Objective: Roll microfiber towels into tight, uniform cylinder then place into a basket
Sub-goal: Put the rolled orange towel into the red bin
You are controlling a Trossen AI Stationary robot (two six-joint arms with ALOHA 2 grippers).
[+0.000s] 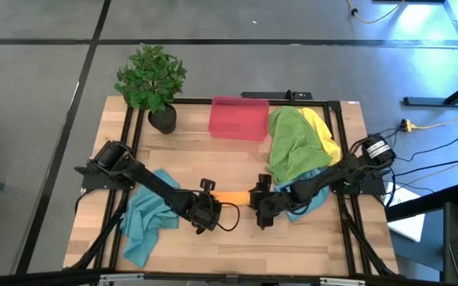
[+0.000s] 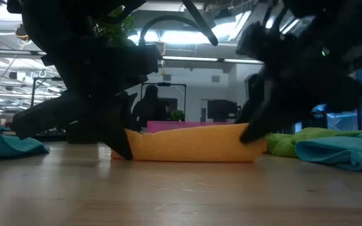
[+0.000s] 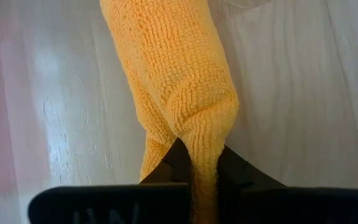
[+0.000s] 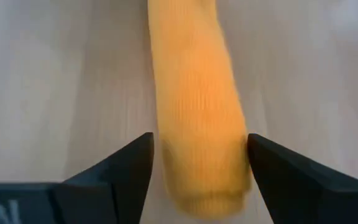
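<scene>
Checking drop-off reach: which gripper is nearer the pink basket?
Right, by a small margin. The right gripper sits at the orange towel roll's right end, almost straight below the basket in the high view. The left gripper holds the roll's left end, slightly farther off.

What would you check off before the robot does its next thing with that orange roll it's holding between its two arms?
1. Orange towel rolled into a cylinder: ok; it looks even in the right wrist view.
2. Left gripper shut on one end of the roll: ok.
3. Right gripper gripping the other end: not ok; its fingers stand open on either side of the roll.
4. Roll resting flat on the table: ok.
5. Basket free to receive it: ok from above; nothing shows inside.
6. Roll tight enough to hold once lifted: cannot tell.
</scene>
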